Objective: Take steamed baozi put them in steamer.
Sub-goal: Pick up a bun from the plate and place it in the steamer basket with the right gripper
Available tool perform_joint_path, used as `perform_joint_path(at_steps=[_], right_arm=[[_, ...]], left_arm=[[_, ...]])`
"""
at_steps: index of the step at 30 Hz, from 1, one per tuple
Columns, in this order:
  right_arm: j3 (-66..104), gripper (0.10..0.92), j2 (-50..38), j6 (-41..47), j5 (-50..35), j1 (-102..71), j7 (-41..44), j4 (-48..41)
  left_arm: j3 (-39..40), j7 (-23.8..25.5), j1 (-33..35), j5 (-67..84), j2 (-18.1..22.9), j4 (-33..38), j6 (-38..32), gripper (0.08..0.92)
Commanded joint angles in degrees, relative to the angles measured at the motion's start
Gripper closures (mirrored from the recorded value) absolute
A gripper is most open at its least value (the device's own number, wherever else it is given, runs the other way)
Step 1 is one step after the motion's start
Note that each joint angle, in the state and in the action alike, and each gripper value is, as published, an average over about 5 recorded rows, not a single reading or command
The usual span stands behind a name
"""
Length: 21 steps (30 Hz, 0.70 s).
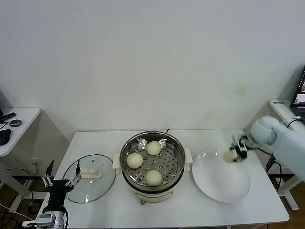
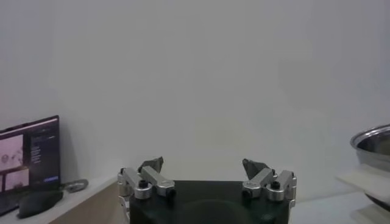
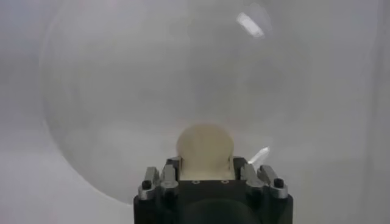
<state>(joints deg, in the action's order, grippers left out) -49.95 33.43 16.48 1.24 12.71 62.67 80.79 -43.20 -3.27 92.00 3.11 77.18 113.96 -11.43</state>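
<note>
The left gripper (image 1: 61, 180), jaws spread wide and empty, sits parked at the table's near-left corner beside the round glass lid (image 1: 89, 183). To the right of them, the shiny stainless-steel steamer (image 1: 152, 160) holds three pale cream baozi (image 1: 135, 160). Over the flat white plate (image 1: 220, 182), the right gripper (image 1: 234, 153) clamps the fourth baozi (image 3: 205, 143).

Lab or office: bare white wall, desks, monitor (image 2: 29, 159).
</note>
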Motion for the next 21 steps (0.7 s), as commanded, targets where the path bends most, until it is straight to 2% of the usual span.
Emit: perform_joint_path(at_steps=[1, 6, 9, 21], right_arm=[[-27.9, 0.492, 6.7, 11.6, -27.4, 37.6, -5.5, 13.9], [-33.9, 0.491, 14.3, 20.7, -37.7, 41.8, -11.5, 19.8], [-35.0, 0.491, 17.6, 24.4, -40.7, 38.8, -15.3, 20.5], [-33.7, 0.491, 24.2, 25.3, -35.5, 25.3, -20.0, 15.8]], left_arm=[[0.6, 0.0, -0.7, 0.0, -0.1, -0.4, 0.0, 0.177], [1.1, 0.0, -0.9, 0.0, -0.1, -0.6, 0.0, 0.177], [1.1, -0.1, -0.8, 0.0, -0.1, -0.5, -0.1, 0.177], [0.2, -0.1, -0.5, -0.1, 0.7, 0.2, 0.0, 0.177]])
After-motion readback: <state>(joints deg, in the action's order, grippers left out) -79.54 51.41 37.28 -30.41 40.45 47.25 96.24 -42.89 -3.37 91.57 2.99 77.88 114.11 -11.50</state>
